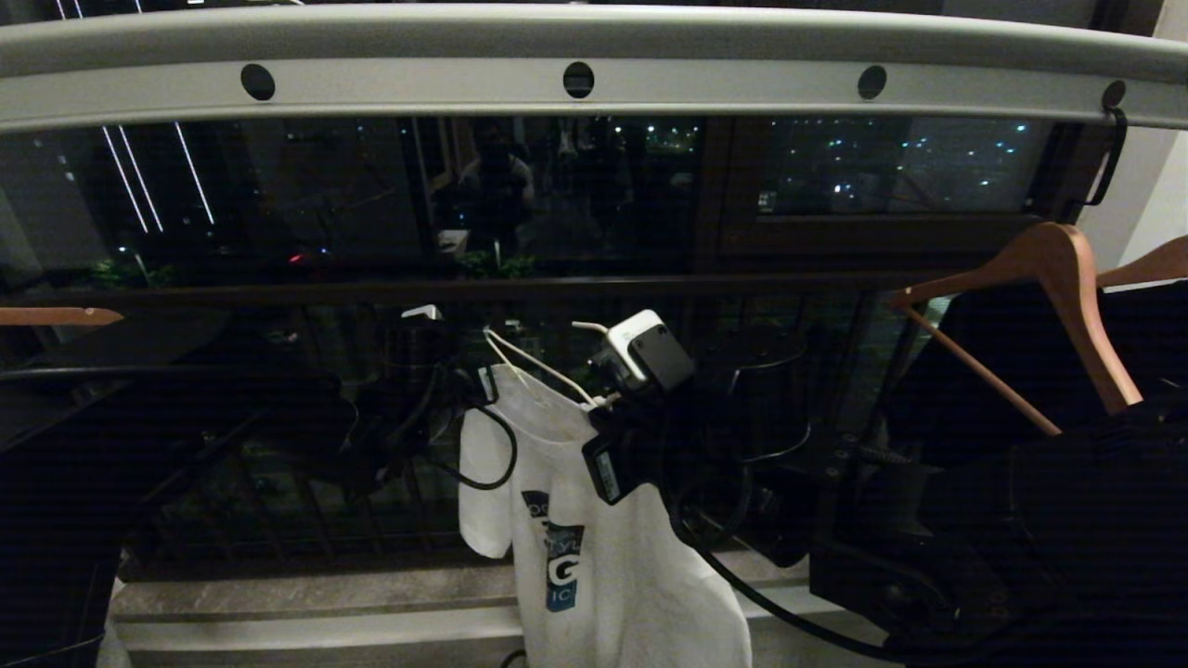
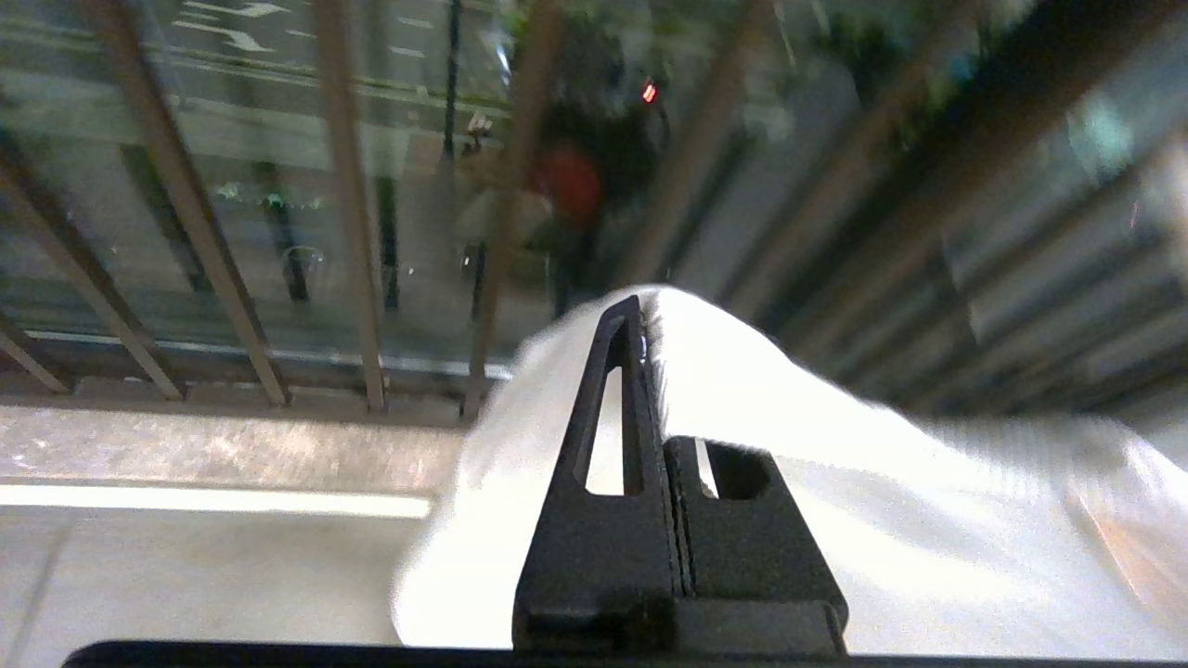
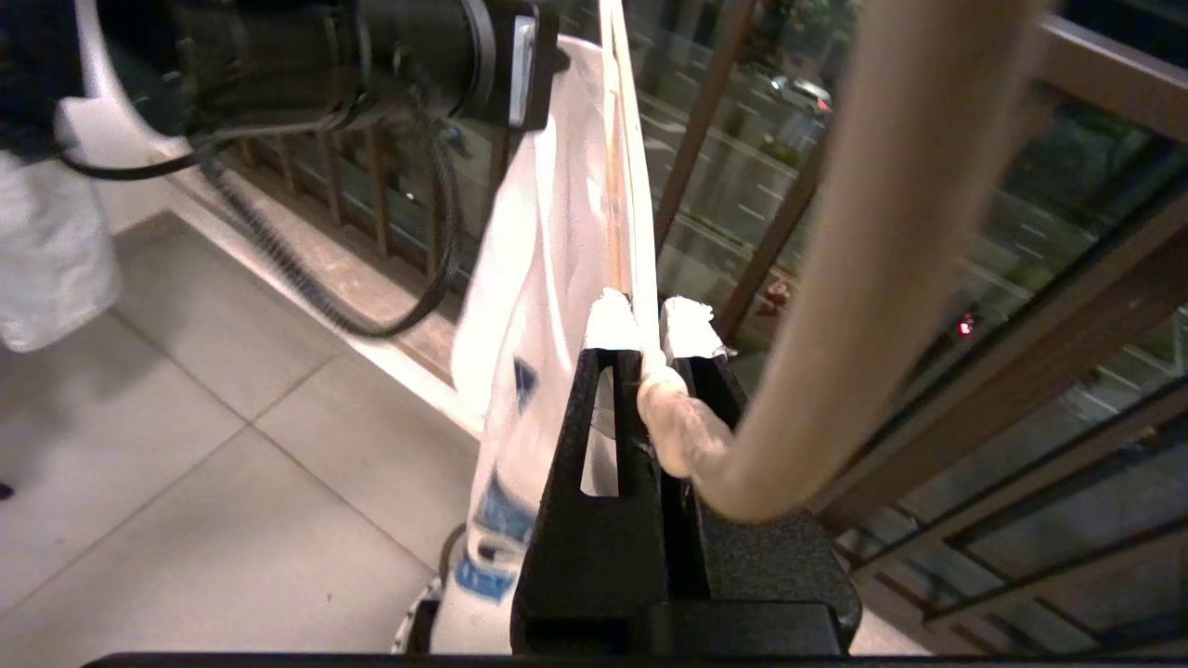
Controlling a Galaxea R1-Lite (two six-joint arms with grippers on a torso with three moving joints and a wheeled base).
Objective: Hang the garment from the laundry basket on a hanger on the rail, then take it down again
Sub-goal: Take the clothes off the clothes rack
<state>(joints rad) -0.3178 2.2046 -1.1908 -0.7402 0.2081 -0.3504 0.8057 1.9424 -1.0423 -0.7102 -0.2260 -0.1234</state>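
I've got left gripper (image 2: 650, 334) fingers clamped on shirt (image 1: 594, 557), right gripper (image 3: 650, 348) on hanger (image 3: 617, 186); next, draw it out of shirt.

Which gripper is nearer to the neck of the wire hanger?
Right. The right gripper is shut on the hanger at its twisted neck. The left gripper is farther along, shut on the white T-shirt at its shoulder.

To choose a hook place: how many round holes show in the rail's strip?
4 holes: one at left, one at centre, one right of centre, one far right holding a dark hook. More may lie outside view.
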